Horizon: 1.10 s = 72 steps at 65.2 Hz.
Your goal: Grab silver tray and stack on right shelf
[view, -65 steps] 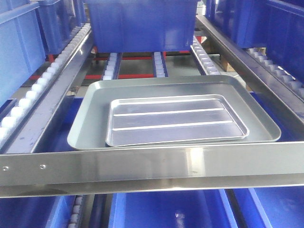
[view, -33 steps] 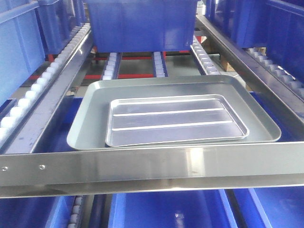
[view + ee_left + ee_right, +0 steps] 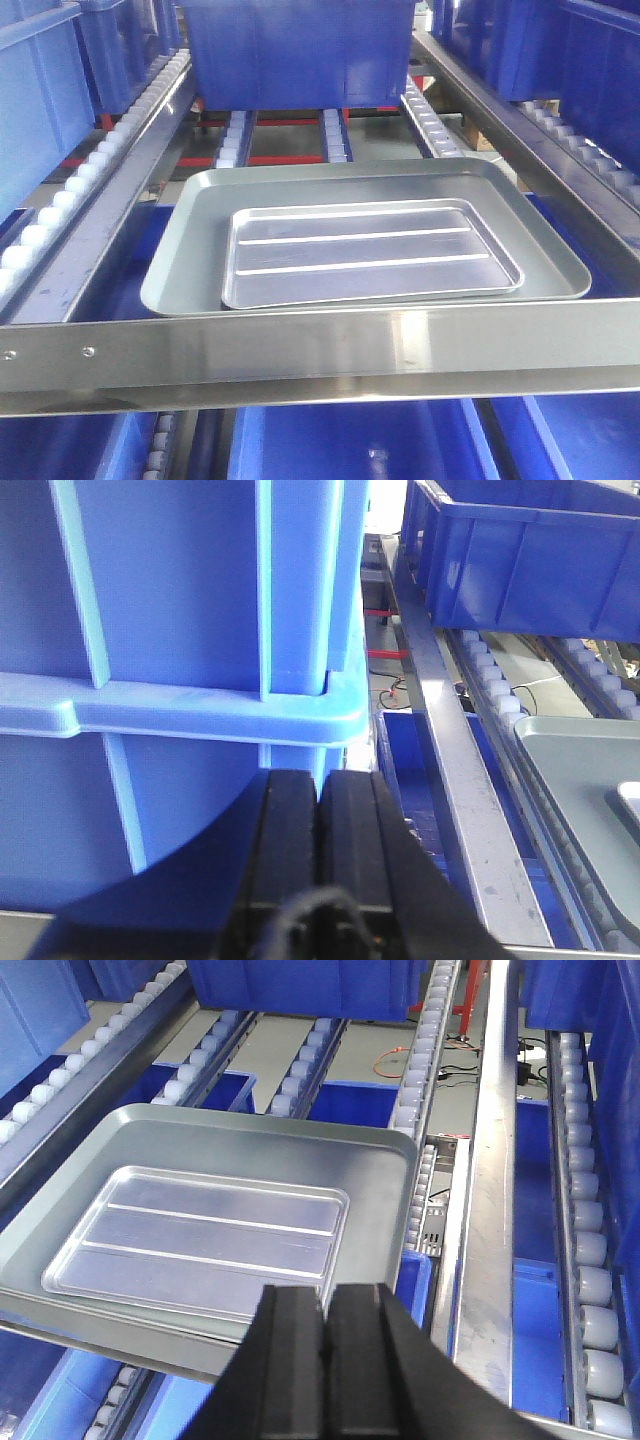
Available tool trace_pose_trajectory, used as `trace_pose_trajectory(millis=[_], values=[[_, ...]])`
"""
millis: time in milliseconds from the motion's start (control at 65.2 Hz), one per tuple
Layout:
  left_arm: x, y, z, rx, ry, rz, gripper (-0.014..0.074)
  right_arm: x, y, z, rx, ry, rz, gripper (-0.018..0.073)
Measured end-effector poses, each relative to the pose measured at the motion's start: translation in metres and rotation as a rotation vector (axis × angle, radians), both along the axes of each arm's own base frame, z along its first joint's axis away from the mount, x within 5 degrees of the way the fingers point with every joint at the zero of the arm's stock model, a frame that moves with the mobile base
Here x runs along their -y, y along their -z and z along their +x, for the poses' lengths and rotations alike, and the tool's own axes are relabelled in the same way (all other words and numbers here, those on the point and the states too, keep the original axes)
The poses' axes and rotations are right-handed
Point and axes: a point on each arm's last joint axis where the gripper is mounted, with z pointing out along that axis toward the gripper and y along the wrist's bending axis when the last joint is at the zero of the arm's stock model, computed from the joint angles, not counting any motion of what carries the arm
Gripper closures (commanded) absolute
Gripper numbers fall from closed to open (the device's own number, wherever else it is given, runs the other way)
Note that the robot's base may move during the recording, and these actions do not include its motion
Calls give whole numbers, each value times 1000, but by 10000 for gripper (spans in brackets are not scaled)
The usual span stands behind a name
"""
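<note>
The silver tray (image 3: 372, 252), shiny with two long ridges, lies flat inside a larger dull grey tray (image 3: 190, 240) on the roller rack. Both show in the right wrist view, the silver tray (image 3: 200, 1230) and the grey tray (image 3: 380, 1175). The shelf's shiny front crossbar (image 3: 320, 350) with small screws runs across the foreground. My right gripper (image 3: 325, 1300) is shut and empty, held back short of the grey tray's near right corner. My left gripper (image 3: 320, 780) is shut and empty, close to a blue bin (image 3: 180, 620). Neither gripper shows in the front view.
A blue bin (image 3: 300, 50) stands behind the trays on the rollers. Blue bins flank both sides, and more sit on the level below (image 3: 350, 440). White roller rails (image 3: 585, 1230) and a steel divider (image 3: 490, 1160) run on the right. The grey tray's corner (image 3: 580, 760) shows right of the left gripper.
</note>
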Motion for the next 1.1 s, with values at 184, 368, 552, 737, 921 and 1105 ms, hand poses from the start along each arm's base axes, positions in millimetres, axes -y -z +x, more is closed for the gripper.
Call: trace_pose_trajectory(millis=[184, 368, 552, 737, 921, 1105], values=[[0, 0, 0, 0, 0, 0, 697, 0, 0, 0, 0, 0, 0, 504], [0, 0, 0, 0, 0, 0, 697, 1, 0, 0, 2, 12, -12, 504], [0, 0, 0, 0, 0, 0, 697, 8, 4, -1, 5, 65, -69, 504], [0, 0, 0, 0, 0, 0, 697, 17, 29, -12, 81, 138, -105, 504], [0, 0, 0, 0, 0, 0, 697, 24, 71, -26, 178, 228, -95, 504], [0, 0, 0, 2, 0, 0, 697, 26, 101, -30, 181, 258, -98, 504]])
